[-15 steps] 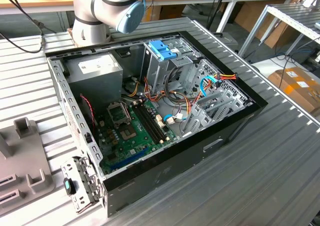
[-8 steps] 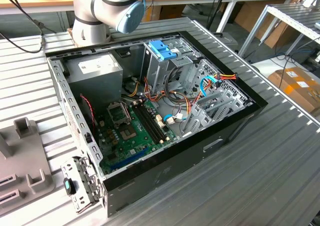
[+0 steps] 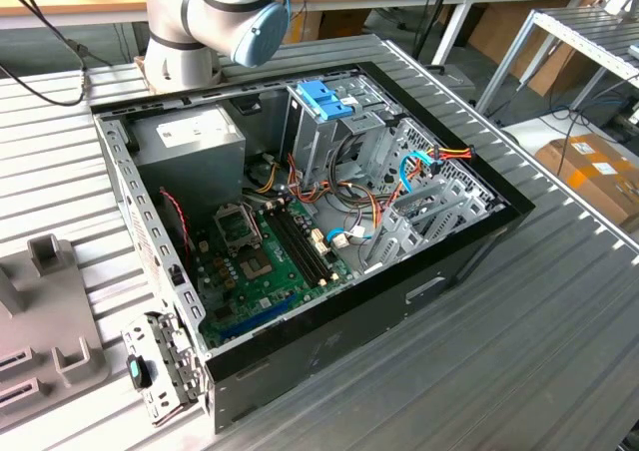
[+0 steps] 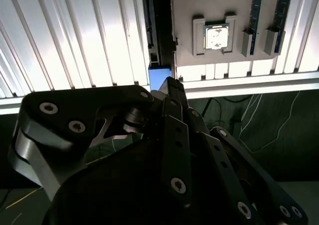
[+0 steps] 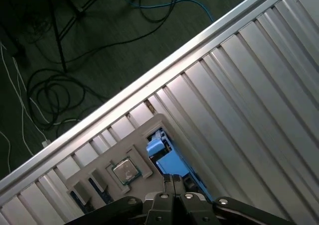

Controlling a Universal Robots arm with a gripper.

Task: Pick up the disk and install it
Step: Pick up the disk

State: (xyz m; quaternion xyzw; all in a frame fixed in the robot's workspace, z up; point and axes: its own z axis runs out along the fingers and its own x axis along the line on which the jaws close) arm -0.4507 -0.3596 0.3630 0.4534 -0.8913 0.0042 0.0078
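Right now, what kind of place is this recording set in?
Probably a robotics lab or workshop: a robot arm at a ribbed aluminium table holding an opened computer case, with loose cables on the floor.

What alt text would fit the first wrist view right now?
The gripper hovers well above the blue-framed disk in a grey holder that also carries a processor chip, on the ribbed metal table. Cables lie on the dark floor beyond.

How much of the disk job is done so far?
Nothing finished yet. The disk looks seated in its grey holder at the table edge, with the gripper still well above it. It is not in the open case, so lifting and installing remain.
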